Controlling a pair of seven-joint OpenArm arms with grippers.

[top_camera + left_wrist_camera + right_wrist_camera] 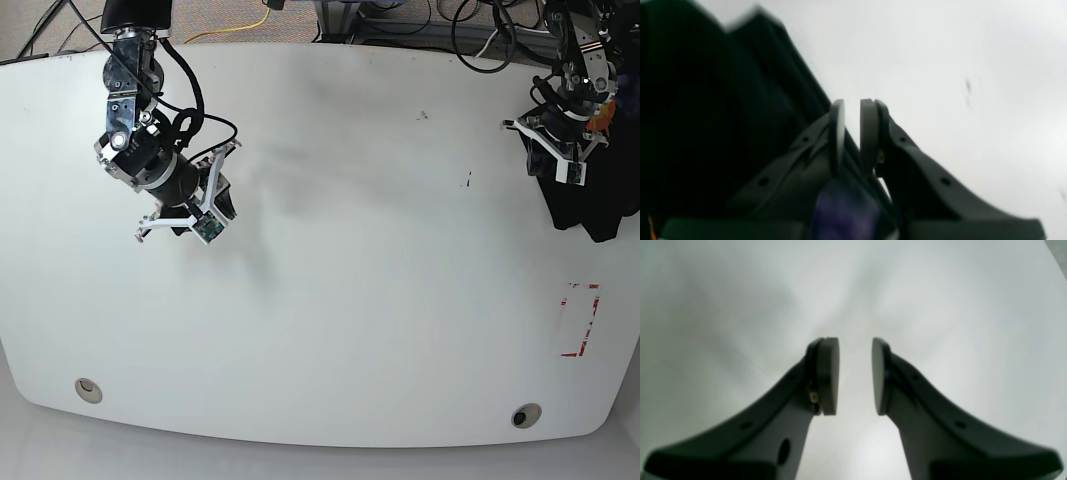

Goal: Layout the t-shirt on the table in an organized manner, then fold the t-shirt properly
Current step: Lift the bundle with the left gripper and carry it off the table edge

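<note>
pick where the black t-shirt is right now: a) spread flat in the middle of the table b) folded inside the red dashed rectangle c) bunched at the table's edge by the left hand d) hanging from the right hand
c: in the base view the t-shirt is a dark bunch at the table edge by the left hand, while the right hand is open over bare white.

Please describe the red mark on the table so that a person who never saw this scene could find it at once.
Start from the white table in the base view and go to its right side, below the black t-shirt bunched by the left gripper. There lies the red dashed rectangle. It is the only red, flat marking; the grey grommet hole nearby is round.
</note>
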